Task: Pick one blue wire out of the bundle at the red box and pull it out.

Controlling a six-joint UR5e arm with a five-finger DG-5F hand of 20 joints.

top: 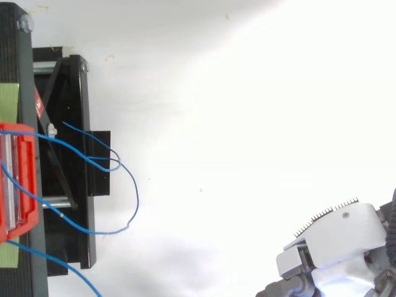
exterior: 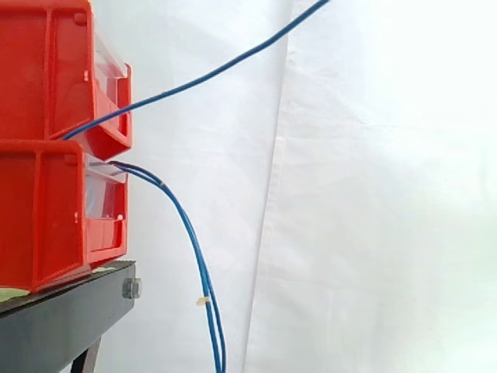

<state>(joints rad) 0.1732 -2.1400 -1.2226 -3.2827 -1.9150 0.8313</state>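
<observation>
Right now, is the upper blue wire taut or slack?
Taut: the upper blue wire runs almost straight from between the red bins up to the side view's top edge; the lower wires droop.

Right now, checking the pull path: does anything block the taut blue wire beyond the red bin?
Nothing visible does. The taut blue wire runs from between the red bins up rightward through open air; the other blue wires hang below, apart.

The upper bin (exterior: 46, 70) sat on the lower bin (exterior: 46, 221), which sat on the stand (exterior: 62, 318). From between the bins one wire (exterior: 225, 68) ran up and away to the right in the side view. Slack wires (exterior: 198, 264) hung from the lower bin's front, down past the stand. The hand (top: 340, 238) stood well apart, out before the bins.
</observation>
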